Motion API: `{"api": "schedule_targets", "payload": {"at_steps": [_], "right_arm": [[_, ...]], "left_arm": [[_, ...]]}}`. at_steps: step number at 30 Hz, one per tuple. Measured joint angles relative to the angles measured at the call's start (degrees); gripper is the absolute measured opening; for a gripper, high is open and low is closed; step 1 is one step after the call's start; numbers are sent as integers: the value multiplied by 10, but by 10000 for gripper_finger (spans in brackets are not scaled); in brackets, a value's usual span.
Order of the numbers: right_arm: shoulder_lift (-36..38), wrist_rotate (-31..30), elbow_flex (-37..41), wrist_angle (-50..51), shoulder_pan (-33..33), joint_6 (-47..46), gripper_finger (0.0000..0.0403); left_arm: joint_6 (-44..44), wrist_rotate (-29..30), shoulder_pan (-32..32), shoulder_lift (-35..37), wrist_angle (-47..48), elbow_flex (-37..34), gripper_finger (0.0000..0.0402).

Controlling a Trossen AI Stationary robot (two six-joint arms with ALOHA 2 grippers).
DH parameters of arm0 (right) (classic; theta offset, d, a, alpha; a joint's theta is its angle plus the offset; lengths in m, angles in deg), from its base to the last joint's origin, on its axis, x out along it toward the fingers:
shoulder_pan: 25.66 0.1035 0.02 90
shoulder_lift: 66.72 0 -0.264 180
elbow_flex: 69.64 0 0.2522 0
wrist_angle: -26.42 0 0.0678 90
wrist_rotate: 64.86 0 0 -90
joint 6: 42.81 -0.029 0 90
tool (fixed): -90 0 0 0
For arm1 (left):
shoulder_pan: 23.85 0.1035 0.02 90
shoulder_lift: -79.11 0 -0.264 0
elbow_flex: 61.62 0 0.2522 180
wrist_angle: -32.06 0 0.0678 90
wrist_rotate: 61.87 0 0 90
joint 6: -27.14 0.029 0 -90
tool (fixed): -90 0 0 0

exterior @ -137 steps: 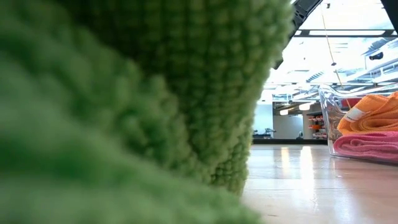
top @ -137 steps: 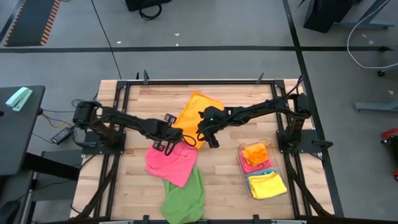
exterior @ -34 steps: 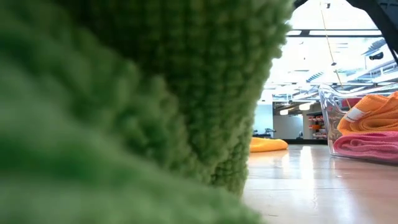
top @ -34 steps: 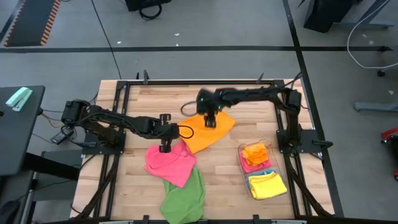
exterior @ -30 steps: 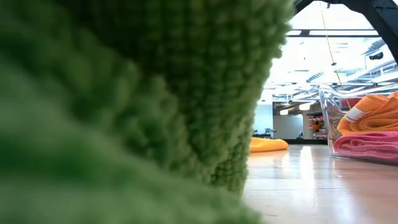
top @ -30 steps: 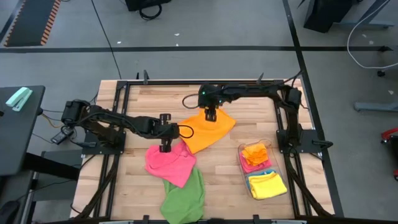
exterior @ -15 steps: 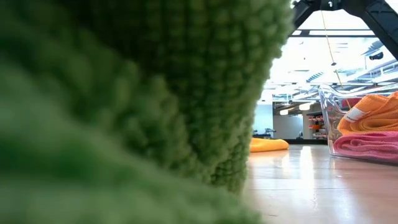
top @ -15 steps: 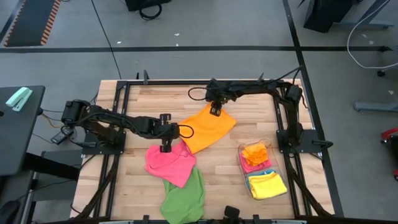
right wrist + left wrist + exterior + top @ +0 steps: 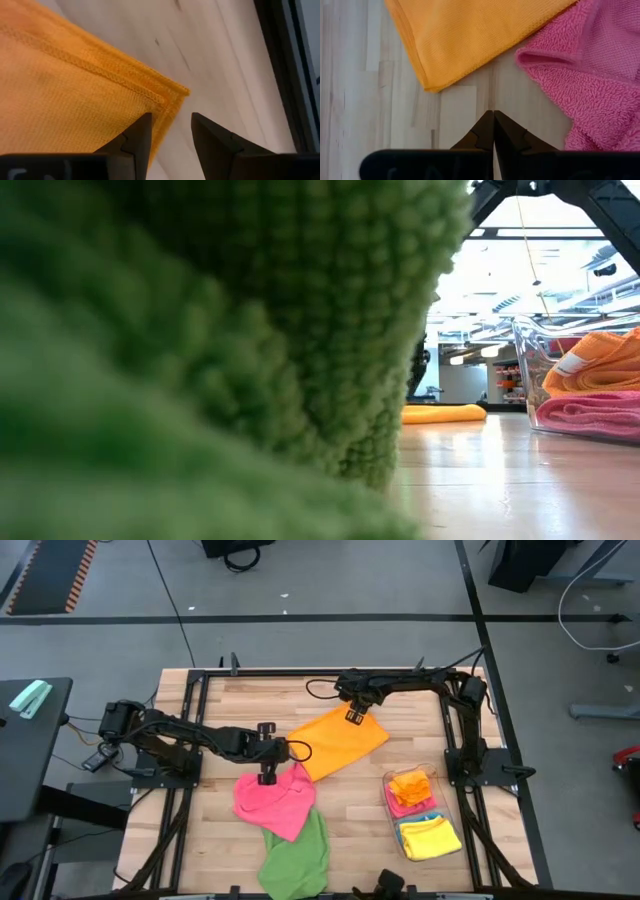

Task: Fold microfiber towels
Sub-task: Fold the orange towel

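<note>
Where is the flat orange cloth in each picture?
High view: flat orange microfiber cloth at table centre.
Low view: thin strip beyond the green cloth.
Left wrist view: upper part.
Right wrist view: its corner.
Shared landmark: crumpled pink cloth beside it.

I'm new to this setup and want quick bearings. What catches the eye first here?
The orange towel spread flat mid-table, with the right pincer open at its far corner. Beside it lie a crumpled pink towel and a green towel, whose pile fills the low view.
</note>
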Motion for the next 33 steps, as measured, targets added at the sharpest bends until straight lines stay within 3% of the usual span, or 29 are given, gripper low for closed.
{"api": "schedule_targets", "payload": {"at_steps": [5,12,19,26,33], "right_arm": [[28,26,-13,-3,0,29,146],[28,169,-12,-2,-47,30,146],[27,249,-10,2,-78,0,146],[27,262,8,-6,-86,1,146],[27,264,27,-14,-85,-4,146]], "left_arm": [[0,0,0,0,-1,0,22],[1,0,0,0,-4,0,17],[1,0,0,0,-6,0,17],[0,0,0,0,-6,0,28],[0,0,0,0,-7,0,15]]}}
